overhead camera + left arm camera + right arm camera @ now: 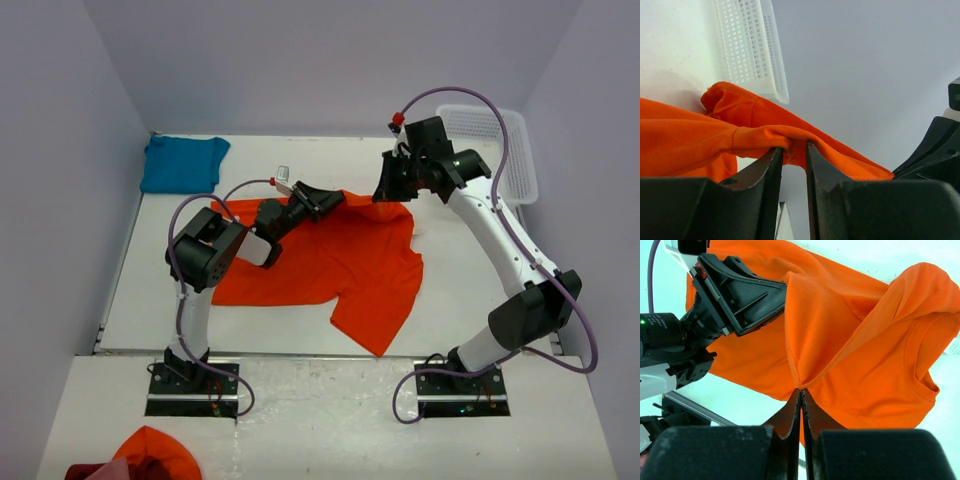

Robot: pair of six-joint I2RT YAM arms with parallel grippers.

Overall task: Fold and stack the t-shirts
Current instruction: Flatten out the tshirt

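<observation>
Both jaws clamped on far edge of orange shirt (340,255): left gripper (794,147), right gripper (801,392); teal shirt (183,162) lies apart, tabletop (460,270) far-left corner.

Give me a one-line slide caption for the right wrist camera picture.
Right tool pinching a raised fold of the orange t-shirt, left tool gripping the cloth beside it.

The spread shirt (340,260) lies in the middle of the worktop (300,160). Behind it to the left sits the folded shirt (183,163); behind it to the right, the basket (510,150). My left jaws and right jaws pinch its far edge, close together.
</observation>
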